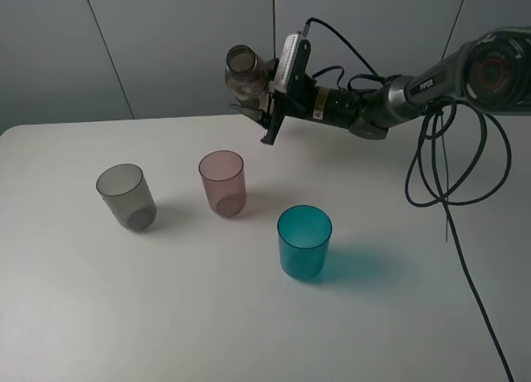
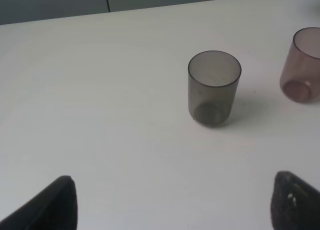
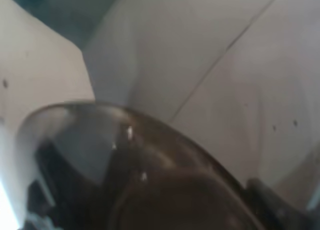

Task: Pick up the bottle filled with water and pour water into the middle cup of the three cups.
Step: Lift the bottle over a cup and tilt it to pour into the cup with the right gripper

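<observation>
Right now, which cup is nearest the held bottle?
The pink cup, middle of the three, closest below the bottle in the right gripper. The grey cup is further left, and the teal cup further forward.

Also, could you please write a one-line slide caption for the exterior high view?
Right pincer holds the bottle tilted in the air behind the pink middle cup.

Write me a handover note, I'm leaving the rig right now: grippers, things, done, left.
Left gripper: open, empty, facing the grey cup.
Right gripper: shut on the bottle, tilted in the air beyond the middle cup.
Teal cup upright nearby.
Done: bottle lifted. Left: pour into the middle cup; no stream shows.
</observation>
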### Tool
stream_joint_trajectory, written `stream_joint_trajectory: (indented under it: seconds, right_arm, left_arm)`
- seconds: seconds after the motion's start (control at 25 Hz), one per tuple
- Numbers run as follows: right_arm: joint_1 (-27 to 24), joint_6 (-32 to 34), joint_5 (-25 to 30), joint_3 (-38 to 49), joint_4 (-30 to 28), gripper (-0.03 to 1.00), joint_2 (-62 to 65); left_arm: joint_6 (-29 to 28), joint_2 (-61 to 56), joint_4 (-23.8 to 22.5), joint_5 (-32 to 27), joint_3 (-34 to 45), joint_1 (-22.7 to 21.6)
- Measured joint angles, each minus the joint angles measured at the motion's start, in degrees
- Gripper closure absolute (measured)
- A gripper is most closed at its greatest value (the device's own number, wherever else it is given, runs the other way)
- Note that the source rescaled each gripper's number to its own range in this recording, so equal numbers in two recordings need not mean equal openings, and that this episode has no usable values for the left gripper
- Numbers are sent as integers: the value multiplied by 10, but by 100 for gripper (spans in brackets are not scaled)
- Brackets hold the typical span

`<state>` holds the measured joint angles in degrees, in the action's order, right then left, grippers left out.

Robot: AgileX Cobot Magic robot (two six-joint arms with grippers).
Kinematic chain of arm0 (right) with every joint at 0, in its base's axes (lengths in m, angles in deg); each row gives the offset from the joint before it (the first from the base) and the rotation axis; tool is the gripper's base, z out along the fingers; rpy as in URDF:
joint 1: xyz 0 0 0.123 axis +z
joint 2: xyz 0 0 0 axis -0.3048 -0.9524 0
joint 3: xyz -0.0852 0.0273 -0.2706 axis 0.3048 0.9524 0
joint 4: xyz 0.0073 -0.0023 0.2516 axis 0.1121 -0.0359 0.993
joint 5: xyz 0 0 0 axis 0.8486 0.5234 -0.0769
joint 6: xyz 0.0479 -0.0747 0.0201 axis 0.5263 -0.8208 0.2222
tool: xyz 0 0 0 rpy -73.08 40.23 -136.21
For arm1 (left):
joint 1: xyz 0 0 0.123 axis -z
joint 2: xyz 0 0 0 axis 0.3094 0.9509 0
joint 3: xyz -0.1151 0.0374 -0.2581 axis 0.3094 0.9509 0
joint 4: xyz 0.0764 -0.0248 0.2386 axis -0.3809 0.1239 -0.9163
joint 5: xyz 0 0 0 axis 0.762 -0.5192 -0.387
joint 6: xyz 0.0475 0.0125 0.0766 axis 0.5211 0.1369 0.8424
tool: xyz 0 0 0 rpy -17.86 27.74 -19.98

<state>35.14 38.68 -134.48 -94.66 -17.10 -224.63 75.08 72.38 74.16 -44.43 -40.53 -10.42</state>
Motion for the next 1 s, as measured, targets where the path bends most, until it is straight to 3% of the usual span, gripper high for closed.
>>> stream_joint_trajectory:
  seconds: [1.0]
  right_arm:
    - [13, -190, 14, -5, 14, 97, -8]
  left_arm:
    - [0, 0, 0, 0, 0, 0]
